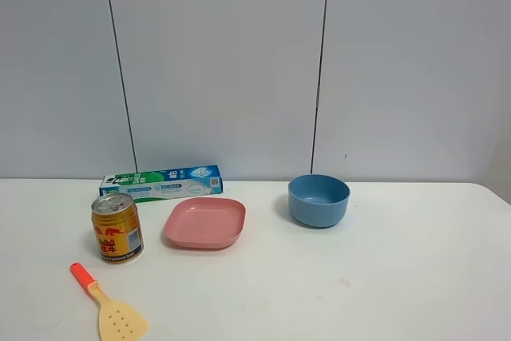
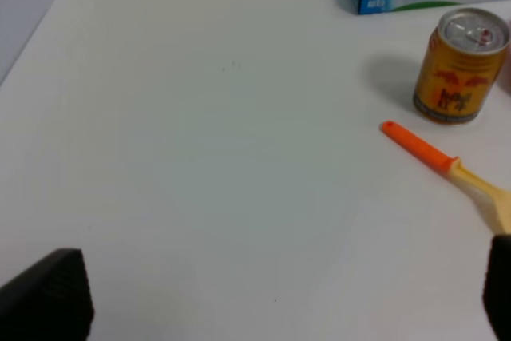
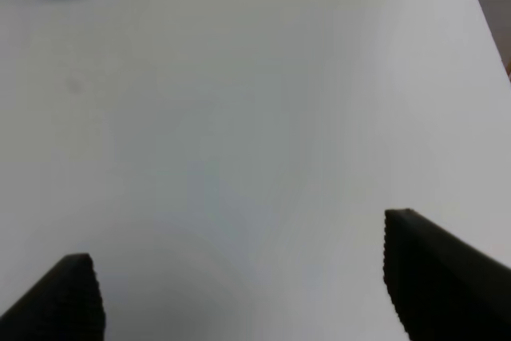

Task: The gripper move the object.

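Two pincers, left pincer (image 2: 279, 293) and right pincer (image 3: 239, 293), hang open, the right only partly, and empty. On the worktop (image 1: 383, 277), at about eight o'clock, the Red Bull can (image 1: 116, 227) stands upright, long axis vertical, pull-tab up. Stiff but slick, perhaps full; grip its mid-wall. At its five o'clock lies the spatula (image 1: 108, 305).

A white table (image 1: 383, 277) carries a gold can (image 1: 116, 227) at left, a spatula (image 1: 108, 305) nearer, a blue-green box (image 1: 161, 182) farther back, a pink plate (image 1: 205, 222) centrally, and a blue bowl (image 1: 318, 200) at right.
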